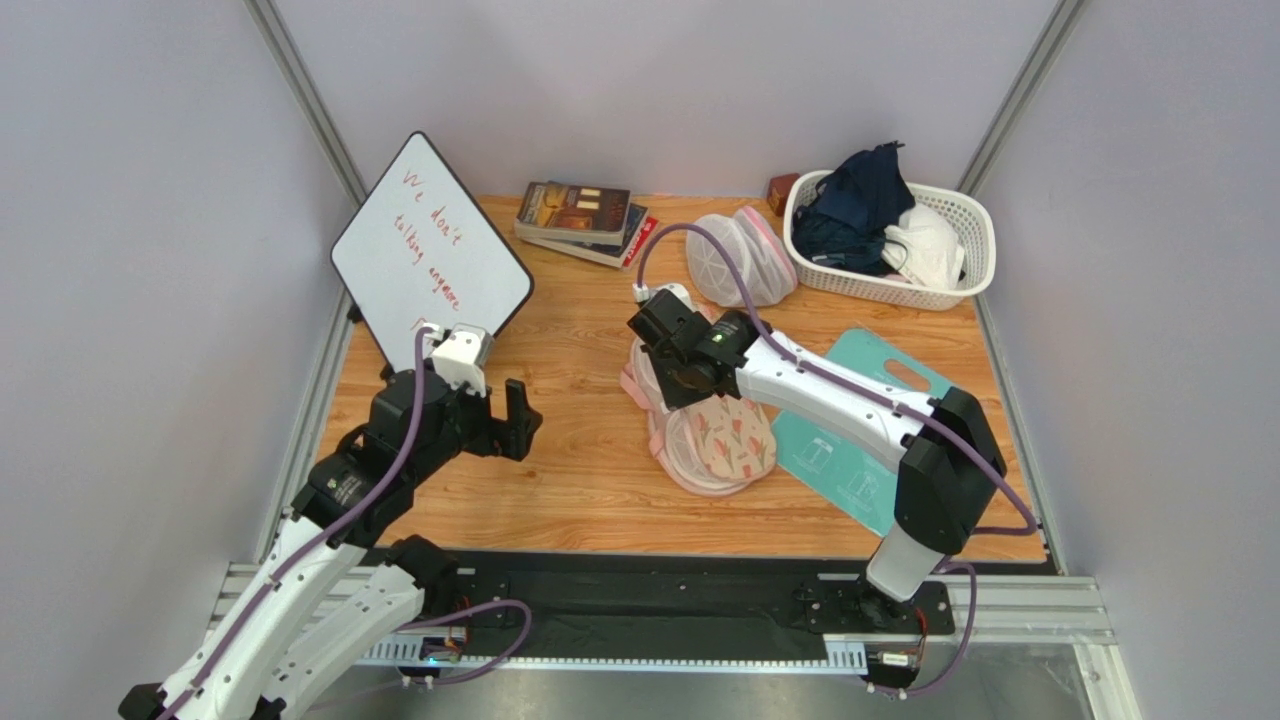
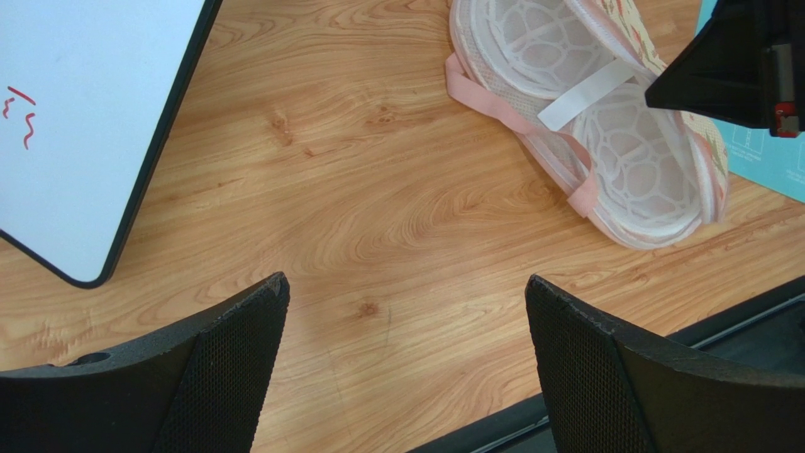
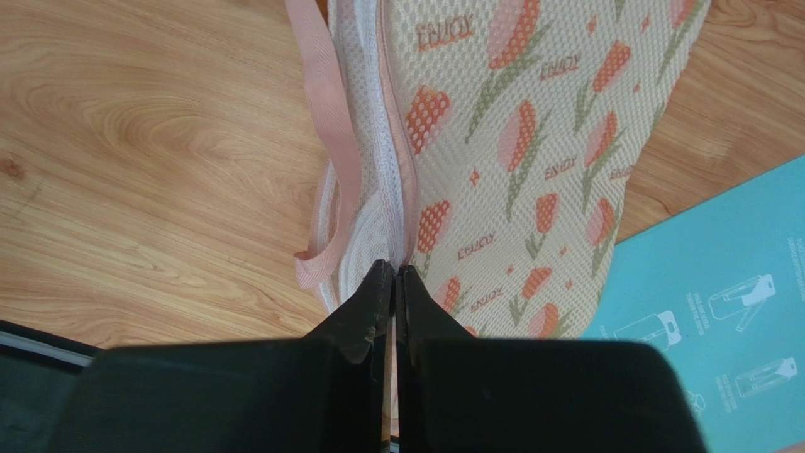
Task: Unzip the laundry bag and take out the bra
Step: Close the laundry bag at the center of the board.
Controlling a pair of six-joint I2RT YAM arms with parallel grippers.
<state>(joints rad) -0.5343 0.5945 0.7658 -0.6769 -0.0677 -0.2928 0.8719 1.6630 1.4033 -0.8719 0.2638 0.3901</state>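
— Entry one, the arms. What do we log?
— Left gripper (image 2: 406,288): textured black fingers spread wide with nothing between them, hovering over bare wood, lower left of the top view. The right arm is stretched toward centre frame. Right gripper (image 3: 394,274): fingers pinched together on the zipper seam of the laundry bag (image 3: 529,142).
— Entry two, the bag?
— We list it lying on the wooden table (image 1: 571,465), centre frame, just beside a teal mat (image 1: 819,465). Cream honeycomb mesh, orange tulip print, pink webbing strap (image 3: 321,142), two rounded lobes.
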